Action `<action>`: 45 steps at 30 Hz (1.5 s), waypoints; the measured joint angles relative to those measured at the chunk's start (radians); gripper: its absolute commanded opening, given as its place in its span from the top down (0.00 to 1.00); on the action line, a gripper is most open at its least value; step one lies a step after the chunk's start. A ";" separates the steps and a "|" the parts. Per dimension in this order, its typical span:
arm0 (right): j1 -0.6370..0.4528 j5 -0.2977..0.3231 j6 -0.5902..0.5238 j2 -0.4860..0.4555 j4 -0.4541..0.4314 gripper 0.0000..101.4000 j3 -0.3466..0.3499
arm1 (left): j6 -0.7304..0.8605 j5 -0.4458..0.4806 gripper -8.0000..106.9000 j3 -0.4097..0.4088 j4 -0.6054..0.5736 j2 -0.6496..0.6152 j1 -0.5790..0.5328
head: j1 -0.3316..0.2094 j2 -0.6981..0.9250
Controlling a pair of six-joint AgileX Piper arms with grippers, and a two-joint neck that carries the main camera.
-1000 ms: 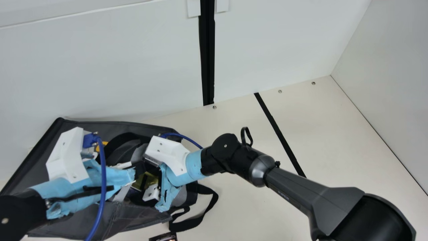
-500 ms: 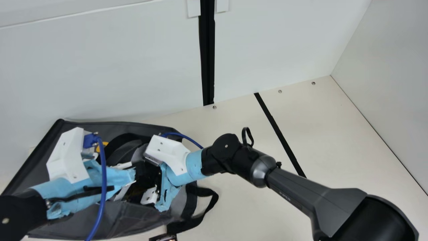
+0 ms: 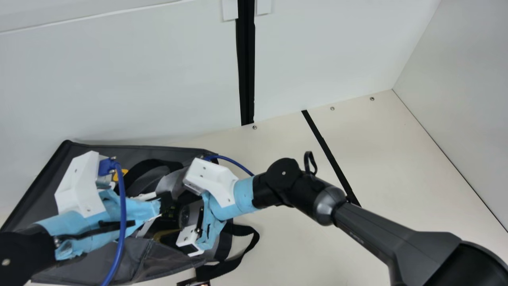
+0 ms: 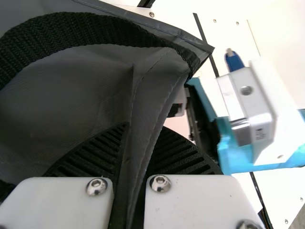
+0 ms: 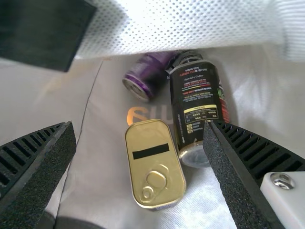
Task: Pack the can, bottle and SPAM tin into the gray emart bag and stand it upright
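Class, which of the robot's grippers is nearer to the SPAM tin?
Right. The right gripper is open, close above the SPAM tin inside the gray bag; the left gripper is off to the side, pinching the bag's edge.

1. The table (image 3: 301, 250) has a flat, cream top, shown in the main view.
2. A straight black strip (image 3: 327, 153) runs across it at a slant, and small round screws (image 3: 254, 127) are set along its far edge.
3. The gray bag (image 3: 119, 260) lies on the table at the main view's left, its black strap (image 3: 222, 271) looping out beside it.
4. A small dark object (image 3: 193, 282), cut off by that view's bottom edge and too little shown to identify, lies near the strap.
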 measured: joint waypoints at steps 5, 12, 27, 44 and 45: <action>-0.037 0.034 -0.007 -0.045 -0.014 0.06 0.033 | 0.000 0.000 1.00 0.000 0.000 0.000 0.000 | 0.000 -0.002; -0.093 0.083 -0.007 -0.103 -0.034 0.06 0.069 | 0.000 0.000 1.00 0.000 0.000 0.000 0.000 | 0.000 -0.002; -0.228 0.190 -0.004 -0.226 -0.070 0.06 0.135 | 0.000 0.000 1.00 0.000 0.000 0.000 0.000 | 0.000 0.000; -0.424 0.317 -0.002 -0.316 -0.102 0.06 0.146 | 0.000 0.000 1.00 0.000 0.000 0.000 0.000 | 0.000 -0.002; -0.439 0.322 0.002 -0.321 -0.107 0.06 0.144 | 0.000 0.000 1.00 0.000 0.000 0.000 0.000 | 0.000 -0.002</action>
